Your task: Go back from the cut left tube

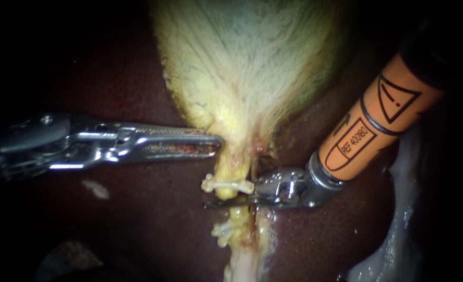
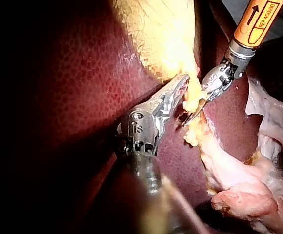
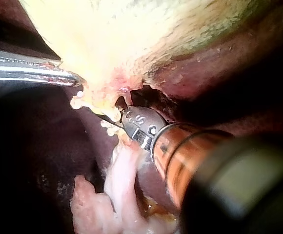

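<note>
Left instrument (image 1: 218, 142): jaws closed together on the edge of the gallbladder (image 1: 252, 62) at its narrow lower end; shaft lies level over the liver (image 1: 153, 209). Right instrument (image 1: 226, 203): thin blades lie across the tube (image 1: 237, 214); left wrist view shows a narrow gap between them, nothing gripped. Tube runs down from the gallbladder; blades touch it between upper clip (image 1: 226, 184) and lower clip (image 1: 223, 230); whether it is severed cannot be told.

The endoscope sits close over the gallbladder (image 1: 247, 62). Wrist cameras look along the left tool (image 2: 181, 90) and right tool (image 3: 110, 121), sharing the tube (image 1: 225, 194).
</note>
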You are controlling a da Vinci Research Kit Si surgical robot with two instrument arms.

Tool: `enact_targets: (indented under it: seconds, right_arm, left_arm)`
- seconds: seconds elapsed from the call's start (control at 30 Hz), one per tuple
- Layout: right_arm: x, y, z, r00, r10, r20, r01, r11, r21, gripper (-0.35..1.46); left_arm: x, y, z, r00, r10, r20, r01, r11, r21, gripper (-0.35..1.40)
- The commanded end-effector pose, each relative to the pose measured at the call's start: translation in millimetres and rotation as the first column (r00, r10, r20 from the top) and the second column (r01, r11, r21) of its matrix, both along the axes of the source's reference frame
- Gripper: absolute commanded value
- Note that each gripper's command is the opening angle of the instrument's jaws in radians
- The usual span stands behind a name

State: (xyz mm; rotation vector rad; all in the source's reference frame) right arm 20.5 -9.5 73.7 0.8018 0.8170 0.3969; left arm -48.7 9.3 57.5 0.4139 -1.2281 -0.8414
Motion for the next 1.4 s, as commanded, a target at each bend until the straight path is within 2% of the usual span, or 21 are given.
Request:
enact_targets:
  seconds: [0.03, 0.3, 0.33, 0.43, 0.57, 0.63, 0.7, 1.0, 1.17, 1.3, 1.4]
  right_arm:
    - [0.0, 0.0, 0.0, 1.0, 0.003, -0.003, -0.003, 1.0, 0.0, -0.35]
    - [0.0, -0.3, 0.0, 0.9999, 0.011, -0.005, -0.011, 1.0, 0.009, -0.32]
    - [0.0, -0.4, 0.1, 0.9999, 0.015, -0.003, -0.015, 1.0, 0.004, -0.15]
    - [0.1, -0.8, 0.4, 0.9996, 0.028, 0.002, -0.028, 1.0, 0.013, 0.16]
    - [0.2, -1.0, 0.5, 0.9992, 0.039, -0.006, -0.039, 0.999, 0.01, 0.44]
    - [0.3, -0.9, 0.5, 0.9986, 0.052, -0.009, -0.052, 0.999, 0.005, 0.74]
    - [0.3, -0.9, 0.5, 0.9977, 0.066, -0.012, -0.066, 0.998, 0.0, 0.84]
    - [0.4, -1.1, 0.1, 0.9976, 0.067, -0.015, -0.067, 0.998, 0.001, 0.94]
    - [0.3, -2.4, -1.5, 0.998, 0.06, -0.018, -0.06, 0.998, 0.004, 1.18]
    - [-0.9, -4.0, -3.9, 0.9984, 0.018, -0.054, -0.02, 0.999, -0.031, 1.21]
    - [-2.5, -4.4, -5.1, 0.9965, -0.013, -0.082, 0.007, 0.998, -0.067, 1.15]
  left_arm:
    - [0.0, 0.0, -0.1, 1.0, 0.0, 0.0, 0.0, 1.0, 0.0, -0.35]
    - [0.0, 0.0, -0.1, 1.0, 0.0, 0.0, 0.0, 1.0, 0.0, -0.35]
    - [0.0, 0.0, -0.1, 1.0, 0.0, 0.0, 0.0, 1.0, 0.0, -0.35]
    - [0.0, 0.0, -0.1, 1.0, 0.0, 0.0, 0.0, 1.0, 0.0, -0.35]
    - [0.0, 0.0, -0.1, 1.0, 0.0, 0.0, 0.0, 1.0, 0.0, -0.35]
    - [0.1, 0.0, -0.1, 1.0, 0.0, 0.0, 0.0, 1.0, 0.0, -0.35]
    - [0.1, 0.0, -0.1, 1.0, 0.0, 0.0, 0.0, 1.0, 0.0, -0.35]
    - [0.2, -0.1, -0.1, 1.0, 0.001, 0.0, -0.001, 1.0, 0.0, -0.35]
    - [0.2, -0.1, -0.1, 1.0, 0.001, 0.001, -0.001, 1.0, 0.0, -0.35]
    - [0.5, -0.1, -0.2, 1.0, 0.002, 0.001, -0.002, 1.0, 0.0, -0.35]
    - [0.5, -0.1, -0.2, 1.0, 0.003, 0.002, -0.003, 1.0, 0.0, -0.35]
